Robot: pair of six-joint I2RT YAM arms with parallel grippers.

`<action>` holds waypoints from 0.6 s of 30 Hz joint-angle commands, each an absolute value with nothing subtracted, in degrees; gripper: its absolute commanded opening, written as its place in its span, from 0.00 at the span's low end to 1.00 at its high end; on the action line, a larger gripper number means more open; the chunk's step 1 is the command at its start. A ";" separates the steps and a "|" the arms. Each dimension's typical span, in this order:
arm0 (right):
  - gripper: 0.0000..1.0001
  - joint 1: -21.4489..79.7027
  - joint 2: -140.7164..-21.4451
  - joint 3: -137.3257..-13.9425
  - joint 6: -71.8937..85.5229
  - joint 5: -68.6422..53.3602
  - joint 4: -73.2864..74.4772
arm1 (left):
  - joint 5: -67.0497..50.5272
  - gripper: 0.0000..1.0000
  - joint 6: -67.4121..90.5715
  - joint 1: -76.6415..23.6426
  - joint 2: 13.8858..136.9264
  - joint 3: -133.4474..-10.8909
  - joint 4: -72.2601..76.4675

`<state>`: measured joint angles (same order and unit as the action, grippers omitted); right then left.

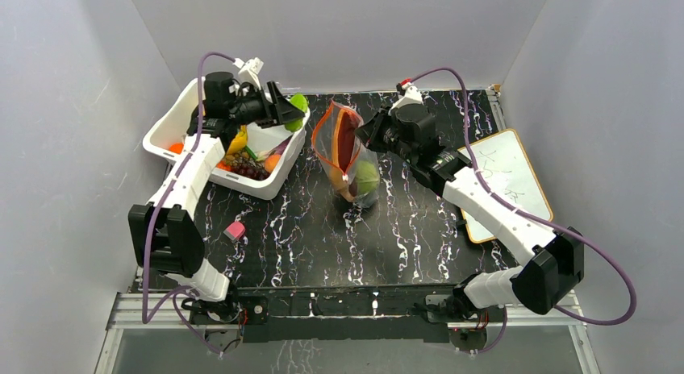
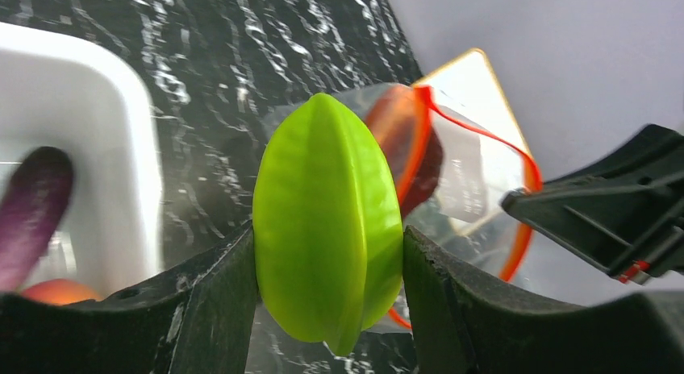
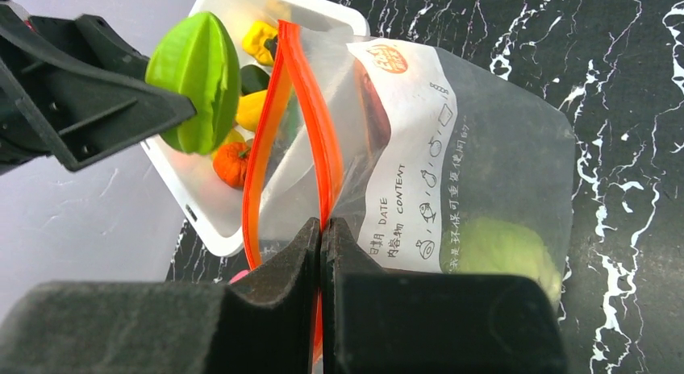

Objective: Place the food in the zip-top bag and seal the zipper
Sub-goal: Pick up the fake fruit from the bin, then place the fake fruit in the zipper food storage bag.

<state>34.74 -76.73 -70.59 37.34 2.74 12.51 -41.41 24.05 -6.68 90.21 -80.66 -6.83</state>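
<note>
Starfruit [image 2: 327,221], pinched in the left gripper [image 1: 286,110] by the white bin's [image 1: 161,134] far-right corner, sits just left of the zip-top bag [image 1: 348,152], whose mouth the right gripper [image 3: 323,237] holds open, clamped on the zipper [image 3: 310,124].

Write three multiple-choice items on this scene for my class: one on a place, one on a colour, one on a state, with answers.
1. In the top view, where does the white bin stand relative to the zip-top bag?
A. To its left
B. To its right
C. Under it

2. What colour is the ridged toy fruit clamped in the left gripper?
A. Purple
B. Bright green
C. Orange

3. The bag's zipper is:
A. Sealed end to end
B. Torn off
C. Open

Answers:
1 A: the bin stands on the left arm's side of the bag.
2 B: the left wrist view shows it plainly green.
3 C: its two red-orange strips stand apart in a loop.
</note>
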 commanded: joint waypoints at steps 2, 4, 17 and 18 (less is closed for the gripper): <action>0.00 34.71 -76.84 -72.31 39.10 4.58 3.94 | -45.18 0.23 33.73 -11.94 84.72 -81.11 -4.06; 0.00 34.72 -77.19 -72.55 39.23 4.58 3.78 | -44.98 0.22 36.58 -13.70 83.67 -80.11 -1.58; 0.00 34.72 -77.00 -72.15 40.77 3.99 2.47 | -44.79 0.25 42.67 -20.88 84.27 -75.33 6.10; 0.00 34.72 -76.95 -72.20 40.84 3.82 2.46 | -45.05 0.25 42.85 -21.06 84.59 -74.80 6.55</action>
<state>34.74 -78.48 -70.59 39.57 3.44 9.82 -43.33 40.80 -20.05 84.86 -76.82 4.16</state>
